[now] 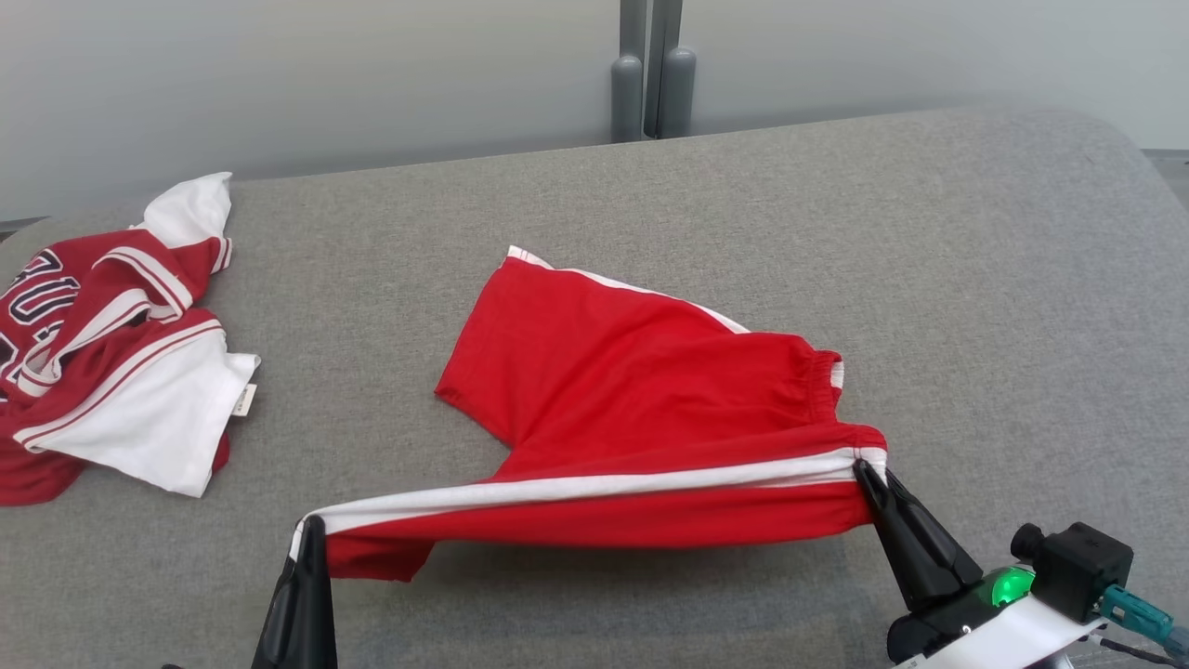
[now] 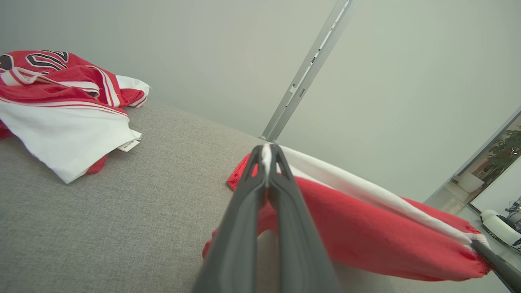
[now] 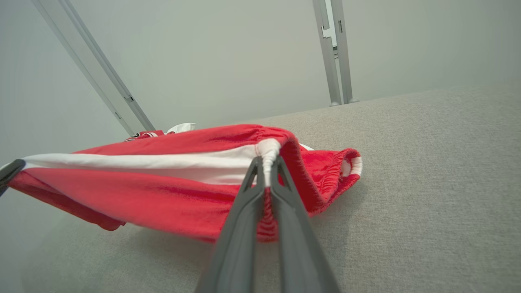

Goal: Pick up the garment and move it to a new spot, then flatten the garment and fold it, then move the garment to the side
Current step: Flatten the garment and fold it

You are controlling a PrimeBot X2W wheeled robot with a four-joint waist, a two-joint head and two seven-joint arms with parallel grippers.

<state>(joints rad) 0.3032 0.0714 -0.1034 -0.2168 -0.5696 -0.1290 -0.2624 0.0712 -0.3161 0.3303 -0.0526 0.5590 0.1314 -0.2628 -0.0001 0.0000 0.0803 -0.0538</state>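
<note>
- The red shorts (image 1: 632, 390), with a white stripe down the side, are found roughly mid-worktop, a bit toward the right in the head view.
- The near edge is lifted off the grey fabric worktop (image 1: 975, 279) and stretched pretty taut between the two pincers. The white stripe runs as an almost straight line there, and a shadow is seen under it.
- The far part of the shorts is laid on the worktop, with one leg spread out toward the back left and the gathered waistband on the right.
- The left pincer (image 1: 311, 525) is clamped on the leg-hem end of the stripe. In the left wrist view the fingers are pressed together with white fabric pinched right at the tips.
- The right pincer (image 1: 868, 469) is clamped on the waistband end of the same stripe. In the right wrist view a bunch of white elastic is squeezed between the closed fingers.
- A crumpled red-and-white jersey (image 1: 111, 372) with dark numbers is seen at the far left of the worktop, well apart from the shorts, and a small label is showing at its white edge.
- Two grey posts (image 1: 653, 84) are seen behind the back edge, against a pale wall.
</note>
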